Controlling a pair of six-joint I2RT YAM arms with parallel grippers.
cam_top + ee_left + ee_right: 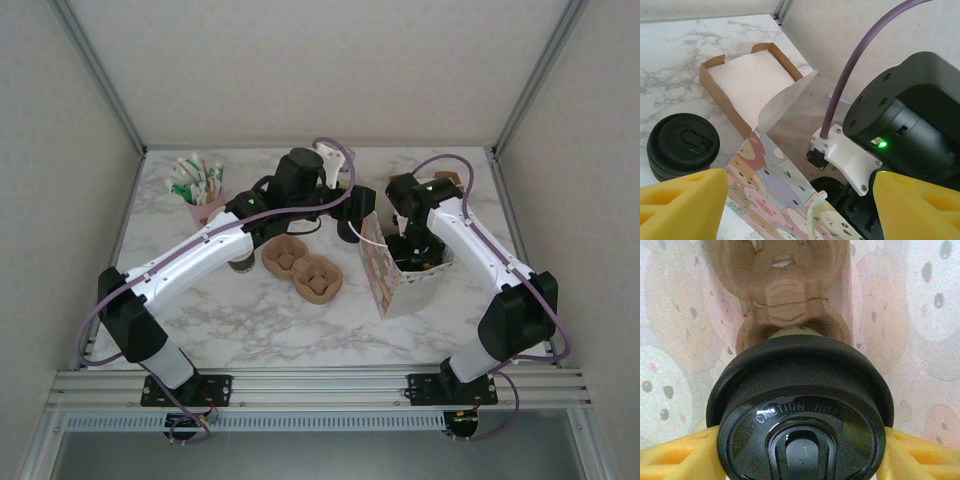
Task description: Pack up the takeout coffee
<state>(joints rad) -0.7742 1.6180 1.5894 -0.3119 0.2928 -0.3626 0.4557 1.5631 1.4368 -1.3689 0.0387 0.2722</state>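
The takeout coffee (800, 405), a cup with a round black lid and a sliver of olive side, hangs inside the cartoon-print paper bag (385, 275). My right gripper (802, 455) is shut on it, a yellow finger on each side just under the lid. Below the cup, a brown pulp carrier (785, 295) lies on the bag's floor. From above, the right gripper (412, 250) reaches down into the bag's mouth. My left gripper (800, 200) is open at the bag's far edge, and the printed bag wall (775, 185) stands between its yellow fingers (685, 205).
A squat black lidded cylinder (682, 145) stands on the marble just left of the bag. A cardboard box of white napkins (747, 80) sits behind it. One brown pulp carrier lies mid-table. A pink holder of sachets (200, 190) stands back left.
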